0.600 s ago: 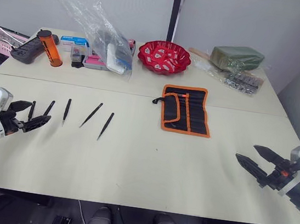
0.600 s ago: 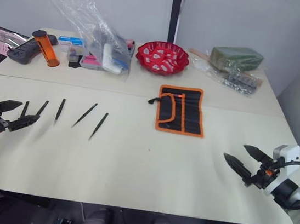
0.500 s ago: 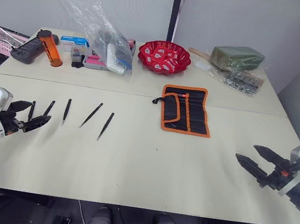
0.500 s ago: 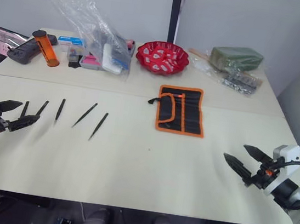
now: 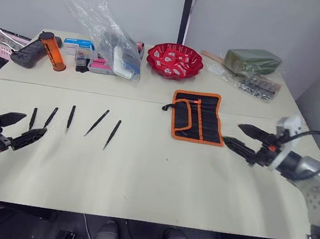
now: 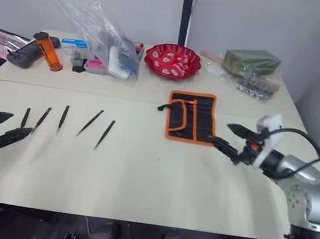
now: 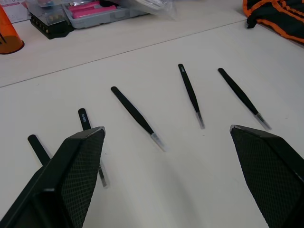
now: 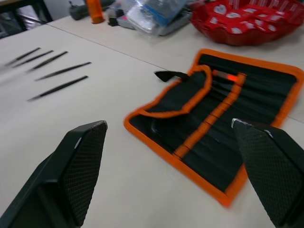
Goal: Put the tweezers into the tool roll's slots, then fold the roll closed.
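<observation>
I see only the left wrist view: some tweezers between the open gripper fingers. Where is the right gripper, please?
Observer: The right gripper is open beside the near right corner of the tool roll, not touching it.
Operator: Is the roll open or folded?
Observer: Open and flat, with one orange-edged flap turned over its left part.
Operator: How many tweezers are out?
Observer: Five tweezers lie in a row on the table; I see none in the slots.
</observation>
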`<state>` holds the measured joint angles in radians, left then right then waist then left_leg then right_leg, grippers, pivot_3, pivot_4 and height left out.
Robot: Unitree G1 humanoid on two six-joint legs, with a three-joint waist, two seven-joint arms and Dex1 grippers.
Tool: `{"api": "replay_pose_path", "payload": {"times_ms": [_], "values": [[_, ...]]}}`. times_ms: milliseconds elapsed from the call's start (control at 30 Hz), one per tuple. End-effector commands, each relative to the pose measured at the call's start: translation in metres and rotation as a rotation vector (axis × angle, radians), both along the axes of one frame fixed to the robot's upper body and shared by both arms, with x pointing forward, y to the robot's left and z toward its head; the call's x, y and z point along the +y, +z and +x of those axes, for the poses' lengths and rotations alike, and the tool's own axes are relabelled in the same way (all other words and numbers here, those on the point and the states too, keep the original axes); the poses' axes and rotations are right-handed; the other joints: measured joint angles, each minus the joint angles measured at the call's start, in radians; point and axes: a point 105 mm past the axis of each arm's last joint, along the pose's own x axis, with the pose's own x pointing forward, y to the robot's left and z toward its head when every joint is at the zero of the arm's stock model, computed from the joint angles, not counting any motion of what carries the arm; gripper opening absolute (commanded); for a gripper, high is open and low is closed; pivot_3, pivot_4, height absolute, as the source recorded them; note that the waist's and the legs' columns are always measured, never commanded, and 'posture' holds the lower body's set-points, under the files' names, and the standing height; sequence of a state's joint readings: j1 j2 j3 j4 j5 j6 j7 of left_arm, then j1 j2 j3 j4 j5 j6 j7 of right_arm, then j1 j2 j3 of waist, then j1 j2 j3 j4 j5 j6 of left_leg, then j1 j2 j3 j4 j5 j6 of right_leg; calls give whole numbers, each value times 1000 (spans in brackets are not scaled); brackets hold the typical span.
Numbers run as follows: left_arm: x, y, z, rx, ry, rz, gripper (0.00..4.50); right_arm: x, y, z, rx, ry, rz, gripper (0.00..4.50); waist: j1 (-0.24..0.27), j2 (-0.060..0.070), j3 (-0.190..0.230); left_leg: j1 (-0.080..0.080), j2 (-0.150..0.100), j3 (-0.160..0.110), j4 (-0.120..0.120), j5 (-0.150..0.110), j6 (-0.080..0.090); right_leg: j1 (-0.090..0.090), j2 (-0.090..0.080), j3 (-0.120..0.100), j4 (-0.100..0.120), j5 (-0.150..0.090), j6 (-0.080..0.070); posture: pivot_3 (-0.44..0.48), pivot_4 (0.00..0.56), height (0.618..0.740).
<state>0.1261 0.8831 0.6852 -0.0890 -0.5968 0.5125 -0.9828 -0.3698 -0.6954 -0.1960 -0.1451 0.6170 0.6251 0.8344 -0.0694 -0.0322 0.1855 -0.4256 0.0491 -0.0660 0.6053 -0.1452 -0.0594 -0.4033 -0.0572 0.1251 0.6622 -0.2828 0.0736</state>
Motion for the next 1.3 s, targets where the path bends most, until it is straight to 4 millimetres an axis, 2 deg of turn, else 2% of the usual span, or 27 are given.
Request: {"api": "replay_pose_path", "payload": {"times_ms": [33, 200, 333, 567, 733, 1033, 1300], "values": [[-28, 20, -7, -70, -72, -11, 4500, 27, 5, 14, -31, -9, -39, 4462, 0, 0, 0, 0, 0, 0, 0, 0, 0, 0, 0, 0, 0, 0, 0, 0, 150, 740], [-60, 20, -8, -95, -121, -47, 4500, 53, -11, 35, 107, -111, -48, 4462, 6, -1, 0, -1, 0, 0, 1, 0, 0, 0, 0, 0, 0, 1, -2, 0, 150, 740], [-82, 20, -8, -113, -169, -68, 4500, 65, -20, 49, 197, -139, 18, 4462, 4, -1, 0, -1, 0, 0, 1, 0, 0, 0, 0, 0, 0, 4, -6, 0, 150, 740], [-98, 16, -10, -111, -224, -50, 4500, 81, -31, 68, 284, -194, 84, 4462, -2, -1, 0, -1, 0, 0, 0, 0, 0, -1, 1, 0, 0, 4, -7, 0, 150, 740], [-100, 12, -11, -107, -232, -40, 4500, 88, -29, 80, 308, -244, 148, 4462, -3, -1, 0, -1, 0, 0, 0, 0, 0, -1, 1, 0, 0, 4, -7, 0, 150, 740], [-93, 11, -12, -113, -197, -22, 4500, 79, -27, 88, 318, -334, 210, 4462, -2, -1, 0, -2, 0, 0, 0, 0, 0, -1, 1, 0, 0, 4, -7, 0, 150, 740], [-85, 9, -10, -140, -155, 24, 4500, 85, -42, 88, 366, -351, 185, 4462, -3, -1, 0, -2, 0, 0, 0, 0, 0, -2, 1, 0, 0, 4, -7, 0, 150, 740]]}}
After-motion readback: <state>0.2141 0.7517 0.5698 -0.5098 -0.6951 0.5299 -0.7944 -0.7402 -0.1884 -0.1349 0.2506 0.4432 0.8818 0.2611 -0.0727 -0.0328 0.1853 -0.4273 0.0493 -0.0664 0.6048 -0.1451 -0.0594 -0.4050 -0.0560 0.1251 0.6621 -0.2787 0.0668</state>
